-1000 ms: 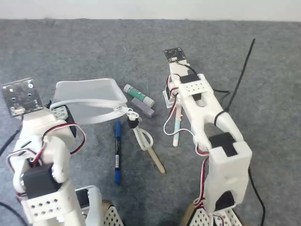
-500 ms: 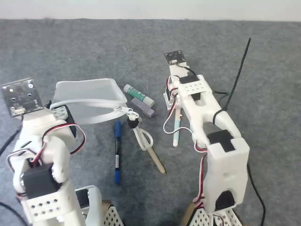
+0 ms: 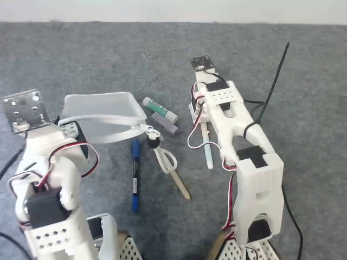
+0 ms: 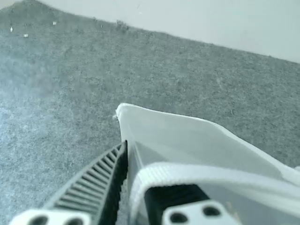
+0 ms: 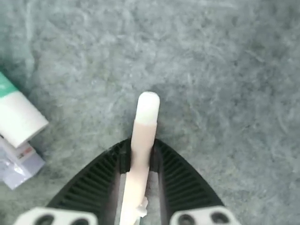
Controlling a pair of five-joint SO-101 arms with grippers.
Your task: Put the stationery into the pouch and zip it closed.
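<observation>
I count two pens: one blue pen [image 3: 135, 173] and one pale pen [image 3: 207, 151]. Beside those there is one glue stick [image 3: 160, 109], one purple eraser [image 3: 164, 123] and one wooden stick [image 3: 180, 184] with a white loop on it. That makes five pieces of stationery, against one pouch [image 3: 100, 111]. The black cables belong to my arms. My arms number two: one left arm [image 3: 54, 179], one right arm [image 3: 238, 135].
</observation>
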